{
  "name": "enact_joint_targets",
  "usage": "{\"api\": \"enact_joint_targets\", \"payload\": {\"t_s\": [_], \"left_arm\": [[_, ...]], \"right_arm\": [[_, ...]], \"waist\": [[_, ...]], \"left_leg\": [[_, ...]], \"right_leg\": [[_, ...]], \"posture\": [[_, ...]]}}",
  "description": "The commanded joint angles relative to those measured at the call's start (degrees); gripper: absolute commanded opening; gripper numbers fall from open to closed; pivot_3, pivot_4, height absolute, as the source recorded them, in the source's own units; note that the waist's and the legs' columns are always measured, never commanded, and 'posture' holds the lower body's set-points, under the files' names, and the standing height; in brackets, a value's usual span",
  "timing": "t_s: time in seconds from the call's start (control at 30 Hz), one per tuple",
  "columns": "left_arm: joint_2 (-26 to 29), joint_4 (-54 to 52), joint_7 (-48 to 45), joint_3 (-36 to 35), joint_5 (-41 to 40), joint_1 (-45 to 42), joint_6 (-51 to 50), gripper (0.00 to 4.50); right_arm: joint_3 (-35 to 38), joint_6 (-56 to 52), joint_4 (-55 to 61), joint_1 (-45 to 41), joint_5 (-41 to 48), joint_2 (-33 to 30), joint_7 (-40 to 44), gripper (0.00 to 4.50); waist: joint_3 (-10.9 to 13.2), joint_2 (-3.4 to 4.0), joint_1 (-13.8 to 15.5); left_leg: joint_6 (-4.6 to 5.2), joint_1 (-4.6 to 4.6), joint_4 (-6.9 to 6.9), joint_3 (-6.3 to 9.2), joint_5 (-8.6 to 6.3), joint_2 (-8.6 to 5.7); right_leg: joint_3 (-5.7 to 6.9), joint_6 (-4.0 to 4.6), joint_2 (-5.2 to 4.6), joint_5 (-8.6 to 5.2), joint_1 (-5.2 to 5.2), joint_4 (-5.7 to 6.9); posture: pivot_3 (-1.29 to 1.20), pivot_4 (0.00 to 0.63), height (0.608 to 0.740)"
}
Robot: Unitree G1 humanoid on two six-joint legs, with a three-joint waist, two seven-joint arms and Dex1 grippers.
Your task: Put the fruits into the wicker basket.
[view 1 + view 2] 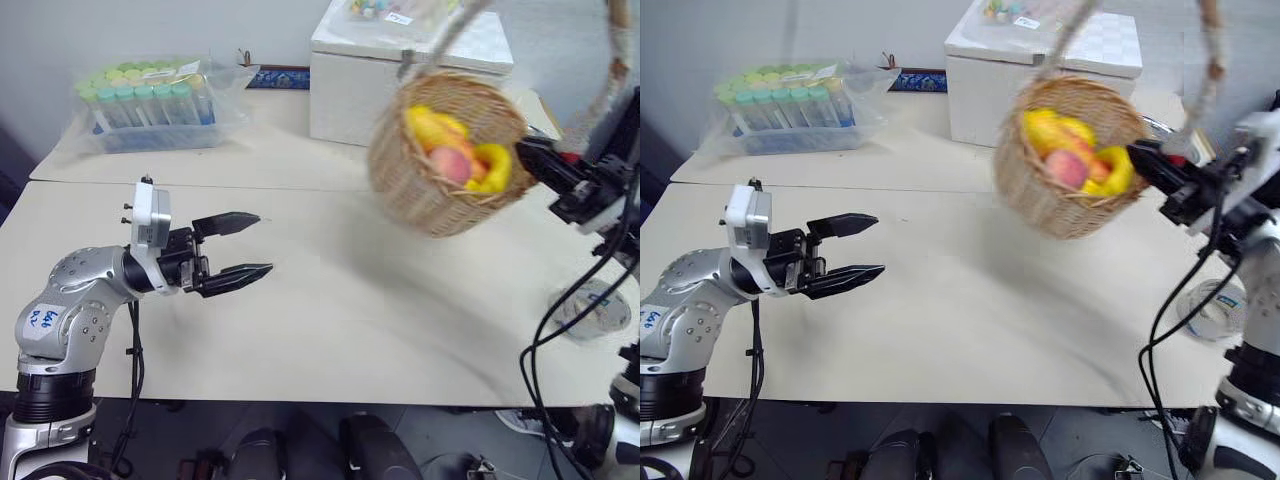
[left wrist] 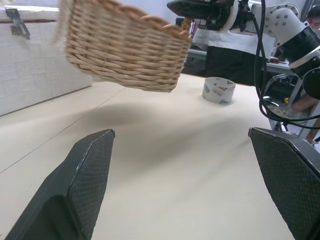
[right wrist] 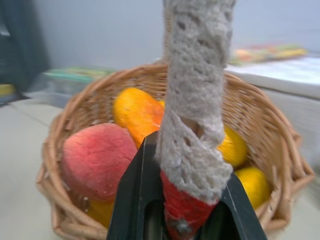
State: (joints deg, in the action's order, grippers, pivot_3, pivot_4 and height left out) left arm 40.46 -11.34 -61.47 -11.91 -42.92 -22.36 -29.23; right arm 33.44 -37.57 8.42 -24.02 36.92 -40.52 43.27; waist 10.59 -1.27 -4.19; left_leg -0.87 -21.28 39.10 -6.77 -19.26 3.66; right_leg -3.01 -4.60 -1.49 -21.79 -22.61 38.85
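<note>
Left gripper (image 1: 252, 244) sits closest, high over the near part of the beige table (image 1: 330, 330), pointing level across it toward the middle. Its two black fingers stand wide apart with nothing between them; bare tabletop shows through the gap in the left wrist view.

Right gripper (image 3: 186, 215) at the far right side, fingers closed tight on the foot of the basket's handle (image 3: 196, 95), where white knitted cloth gives way to a red band. From that grip the wicker basket (image 1: 448, 150) hangs clear of the table, tipped so its open mouth faces the head camera; its shadow lies on the tabletop below. The left wrist view shows the woven underside off the surface.

Fruits inside the basket: pink-red peach (image 3: 97, 159) against the near wall, yellow-orange mango (image 3: 137, 112) behind it, yellow lemons (image 3: 234, 147) toward the other side. More yellow shows under the peach; cannot tell which fruit.

Outward from the basket: white box (image 1: 400, 75) directly behind it on the far part of the table. Clear bag of green- and blue-capped tubes (image 1: 150, 100) at the far left. Tape roll (image 2: 218, 90) lies flat on the table near the right edge, below the right arm.
</note>
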Motion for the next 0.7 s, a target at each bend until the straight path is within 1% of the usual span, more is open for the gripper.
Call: {"api": "enact_joint_targets", "payload": {"t_s": [0.03, 0.17, 0.33, 0.4, 0.43, 0.5, 0.6, 0.7], "left_arm": [[-0.7, 2.7, -0.8, 0.6, 1.1, -3.8, 2.1, 4.50], [-2.1, 4.6, -2.1, 2.7, 1.9, -6.6, 2.7, 4.50], [-2.2, 6.7, -3.6, 3.6, 3.0, -8.5, 3.4, 4.50], [-2.1, 7.7, -4.1, 3.5, 3.4, -9.1, 4.0, 4.50], [-2.1, 8.0, -4.2, 3.5, 3.6, -9.4, 4.2, 4.50], [-2.9, 9.7, -3.2, 3.0, 4.7, -10.6, 5.9, 4.50], [-3.0, 11.1, -3.0, 3.0, 5.9, -11.4, 7.0, 4.50], [-1.8, 11.8, -4.0, 3.1, 6.7, -10.2, 7.0, 4.50]], "right_arm": [[3.2, 7.3, -1.8, 1.4, -2.5, -0.4, -2.1, 0.17], [1.5, 15.9, -9.4, 1.4, -7.6, 3.2, -7.2, 0.17], [-1.8, 21.0, -19.1, 0.3, -11.5, 3.3, -8.4, 0.17], [-2.4, 22.5, -20.8, -0.2, -13.0, 2.5, -9.5, 0.91], [-2.5, 23.2, -21.4, -0.3, -13.4, 2.2, -9.9, 1.14], [-1.6, 23.0, -21.4, -0.6, -12.0, 2.1, -10.0, 1.81], [-0.8, 22.3, -19.5, 1.3, -10.3, 1.1, -7.9, 2.76], [0.3, 21.3, -16.3, 5.5, -9.8, -2.9, -4.4, 3.77]], "waist": [[0.0, 0.00, -0.1], [0.0, 0.01, -0.5], [0.0, 0.04, -0.6], [0.0, 0.04, -0.6], [0.0, 0.04, -0.6], [0.0, 0.04, -0.5], [0.0, 0.04, -0.3], [0.0, 0.04, 0.0]], "left_leg": [[-0.01, 0.01, 0.00, -0.03, 0.01, 0.00], [-0.01, 0.11, -0.01, -0.19, 0.02, -0.01], [-0.05, 0.11, -0.04, -0.21, 0.04, 0.00], [-0.05, 0.15, 0.00, -0.23, 0.04, 0.02], [-0.05, 0.14, -0.01, -0.23, 0.04, 0.01], [-0.05, 0.14, 0.00, -0.23, 0.04, 0.01], [-0.04, 0.13, 0.01, -0.22, 0.05, 0.00], [-0.04, 0.11, -0.01, -0.20, 0.04, 0.00]], "right_leg": [[-0.04, 0.00, 0.02, 0.00, 0.00, -0.01], [-0.17, 0.00, 0.07, 0.00, -0.01, 0.03], [-0.20, 0.00, 0.09, 0.00, -0.06, 0.06], [-0.21, 0.00, 0.09, 0.00, -0.04, 0.10], [-0.22, 0.00, 0.09, 0.00, -0.04, 0.10], [-0.22, 0.00, 0.08, 0.00, -0.04, 0.12], [-0.21, 0.00, 0.07, 0.00, -0.04, 0.12], [-0.20, 0.00, 0.05, 0.00, -0.05, 0.12]], "posture": [[0.00, 0.150, 0.740], [0.00, 0.150, 0.740], [0.00, 0.150, 0.740], [0.00, 0.150, 0.740], [0.00, 0.150, 0.740], [0.00, 0.150, 0.740], [0.00, 0.150, 0.740], [0.00, 0.150, 0.740]]}}
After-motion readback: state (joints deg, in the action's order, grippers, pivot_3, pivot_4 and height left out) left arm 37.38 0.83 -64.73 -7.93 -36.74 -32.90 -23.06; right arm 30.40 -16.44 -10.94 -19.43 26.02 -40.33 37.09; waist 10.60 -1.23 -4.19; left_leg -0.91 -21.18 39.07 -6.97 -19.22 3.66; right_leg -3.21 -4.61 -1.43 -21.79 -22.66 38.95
